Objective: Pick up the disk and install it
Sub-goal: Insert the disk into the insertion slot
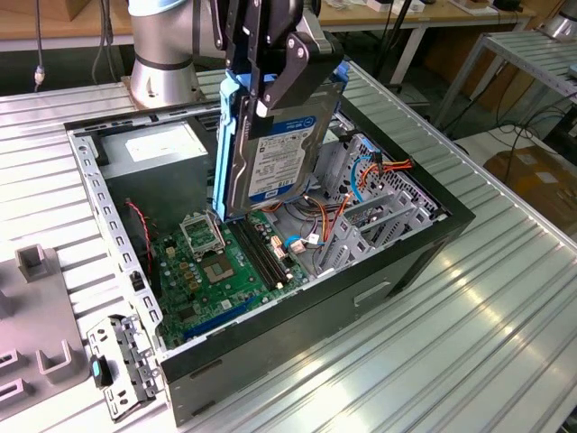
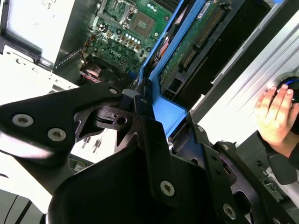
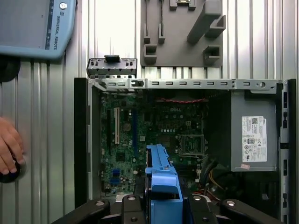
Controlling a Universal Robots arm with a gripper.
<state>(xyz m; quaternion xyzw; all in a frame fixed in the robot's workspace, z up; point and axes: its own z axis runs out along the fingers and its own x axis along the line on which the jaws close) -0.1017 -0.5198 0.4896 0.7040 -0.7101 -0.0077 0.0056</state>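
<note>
One disk (image 1: 270, 153) hangs upright on its edge in the air above the one open computer case (image 1: 306, 302), its labelled face turned toward the exterior view's right. It is clear of the case's floor and sits over the middle of the case, above the single green motherboard (image 1: 216, 262). The one hand (image 1: 270, 90) grips it from above, its two fingers pressed against the blue rails at the disk's upper end. In the second wrist view the hand (image 2: 159, 116) pinches the blue rail, and the disk (image 2: 196, 37) shows its green circuit side. In the first wrist view the hand (image 3: 163, 205) holds the disk (image 3: 161, 177) edge-on over the motherboard (image 3: 154, 135).

The case lies on the ribbed metal table (image 1: 469, 316). One grey power supply (image 1: 153, 144) fills the case corner nearest the arm's base. One metal drive cage (image 1: 379, 212) stands along the case's opposite end, with orange cables beside it.

On the table, just outside a case corner, lies one loose metal bracket (image 1: 122, 361). One grey fixture block (image 1: 36, 316) rests near the table edge at the exterior view's left. A person's fingers (image 2: 275, 112) rest on a dark round object at the table's edge.
</note>
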